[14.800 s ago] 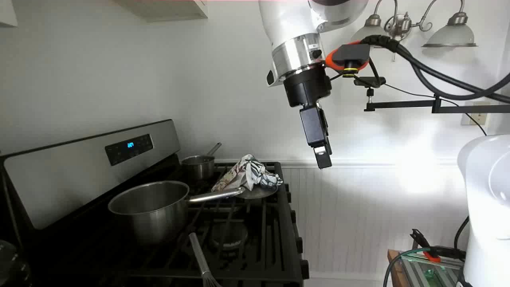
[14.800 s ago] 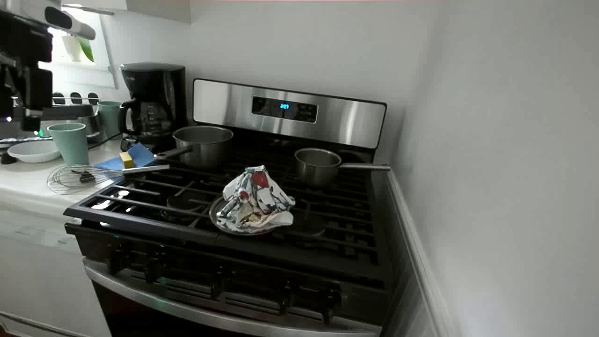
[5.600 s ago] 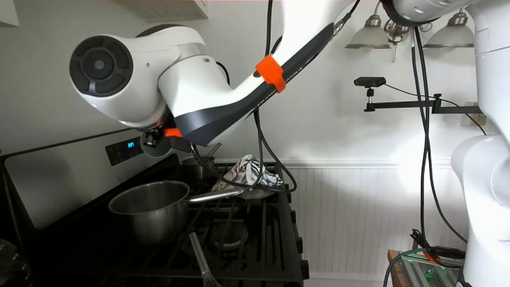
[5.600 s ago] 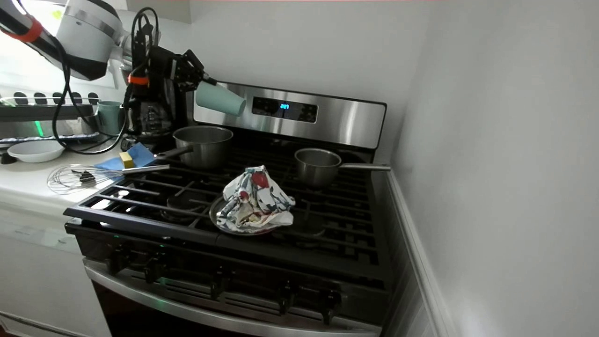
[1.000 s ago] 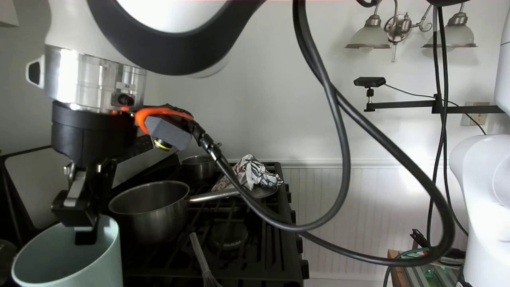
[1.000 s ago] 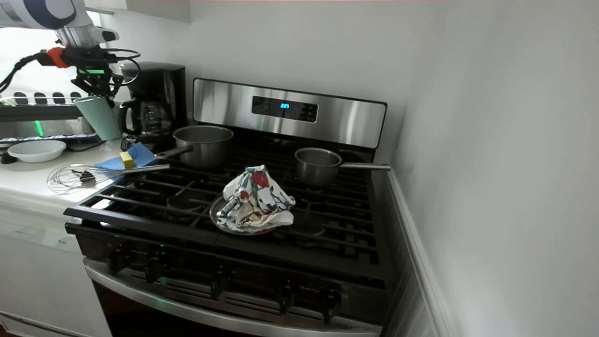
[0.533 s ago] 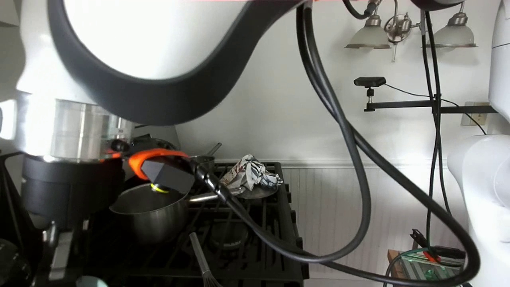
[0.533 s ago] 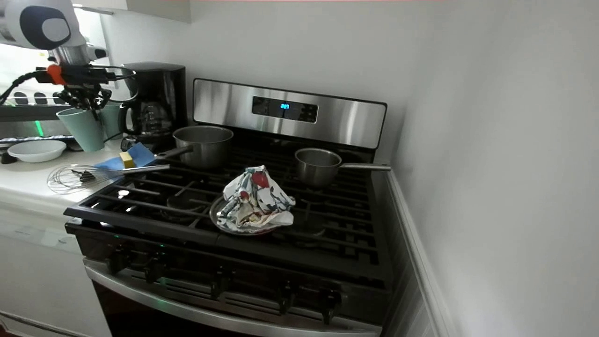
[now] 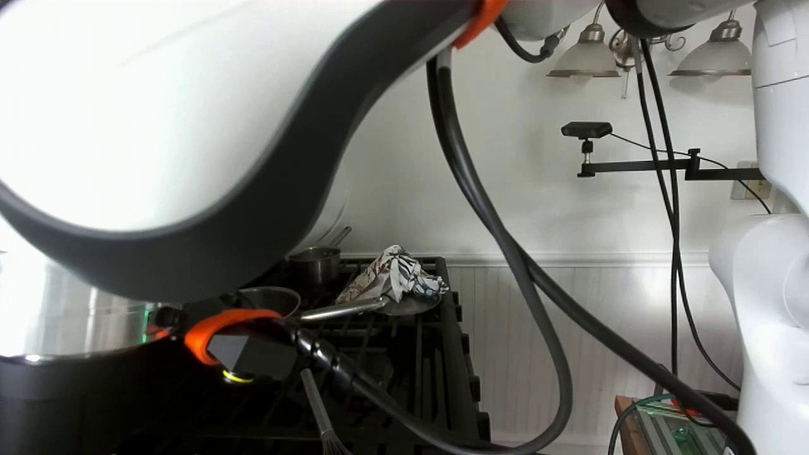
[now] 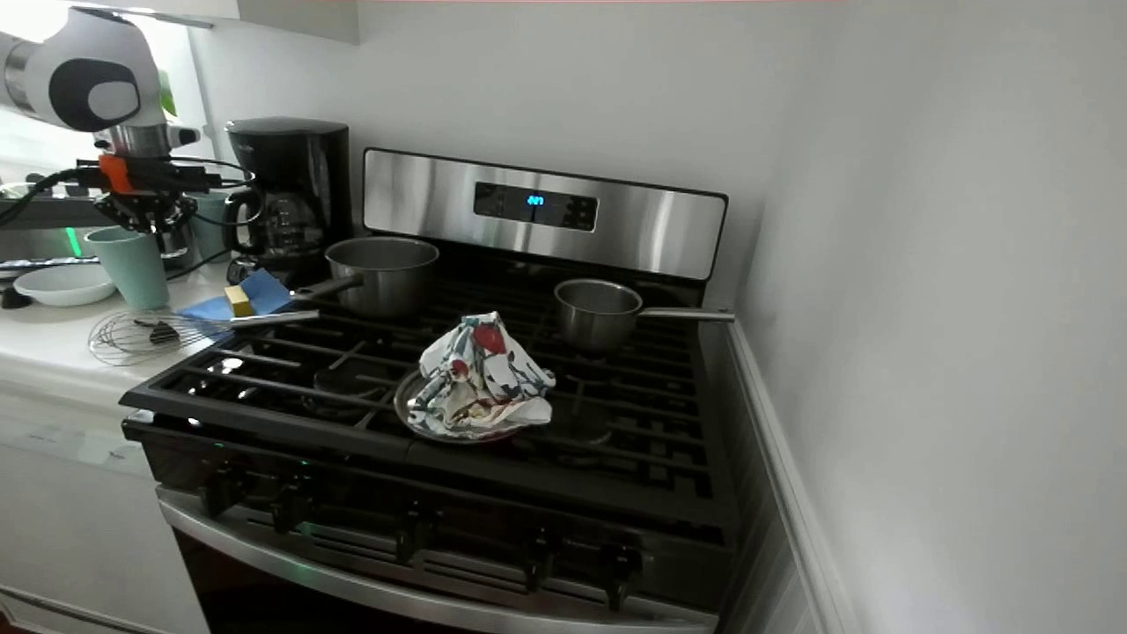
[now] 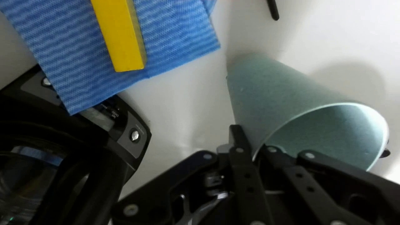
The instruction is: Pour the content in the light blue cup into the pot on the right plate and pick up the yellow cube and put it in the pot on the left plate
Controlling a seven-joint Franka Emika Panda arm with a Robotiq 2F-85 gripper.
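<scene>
I had my gripper (image 11: pixel 254 142) pinching the light blue tumbler (image 11: pixel 272 92) by its wall over the counter (image 10: pixel 53 335), in from the edge by the gas stove (image 10: pixel 352 445); whether its base touched, I couldn't tell. The yellow block (image 11: pixel 120 37) lay on the blue cloth (image 11: pixel 81 62) nearer that edge; the large saucepan (image 10: pixel 387 291) and small saucepan (image 10: pixel 594 321) occupied the stove's 2 back corners.

On the worktop (image 10: pixel 44 339) are a bowl (image 10: pixel 66 285), the wire end of a whisk (image 10: pixel 233 323), and a cloth (image 11: pixel 84 59) just beside the coffee maker (image 10: pixel 299 172), while a towel (image 10: pixel 482 379) lies crumpled well apart.
</scene>
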